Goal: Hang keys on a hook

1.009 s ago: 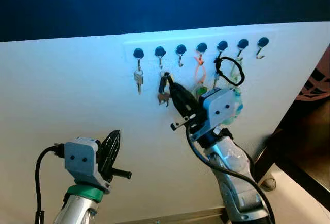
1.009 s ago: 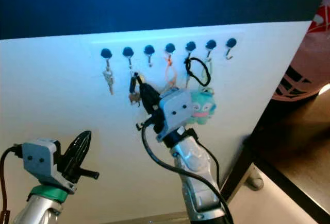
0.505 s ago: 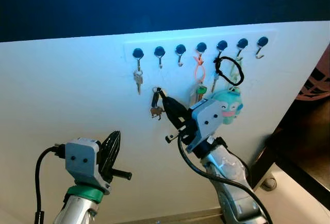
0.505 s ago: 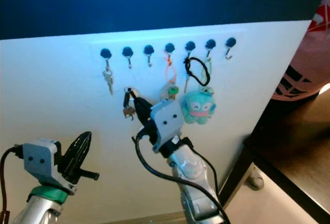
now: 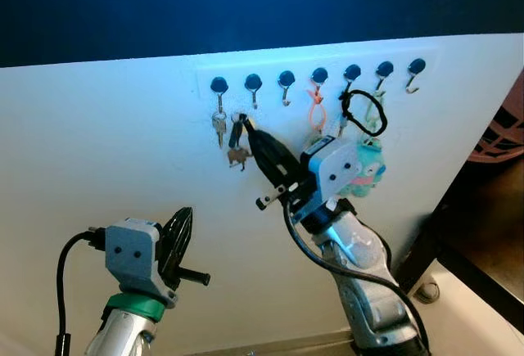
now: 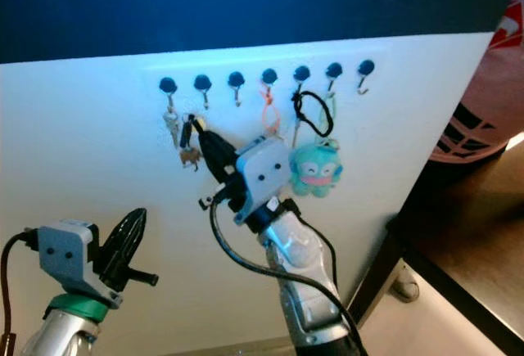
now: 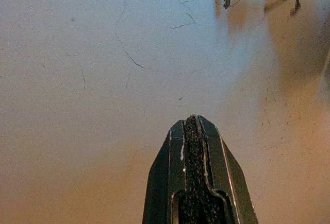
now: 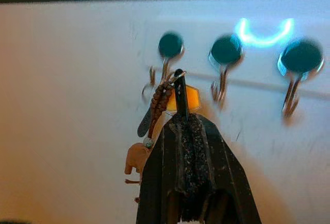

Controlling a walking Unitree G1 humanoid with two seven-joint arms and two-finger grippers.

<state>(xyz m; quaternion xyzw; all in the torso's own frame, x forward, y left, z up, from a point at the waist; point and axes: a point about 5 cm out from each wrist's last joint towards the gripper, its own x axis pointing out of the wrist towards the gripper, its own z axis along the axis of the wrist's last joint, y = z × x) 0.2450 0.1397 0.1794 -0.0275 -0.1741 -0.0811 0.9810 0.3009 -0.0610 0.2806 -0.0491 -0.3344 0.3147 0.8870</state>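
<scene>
In the left eye view my right pincer is raised at centre frame, clenched on the keys, which dangle just below and between the two leftmost hooks of the hook rail on the white wall. A silver key hangs from the leftmost hook, and a teal plush charm shows to the right of my wrist. My left pincer hangs idle at lower left. In the left wrist view that pincer is pressed closed with nothing between its fingers. In the right wrist view my right pincer grips the key ring, just below a dark hook.
</scene>
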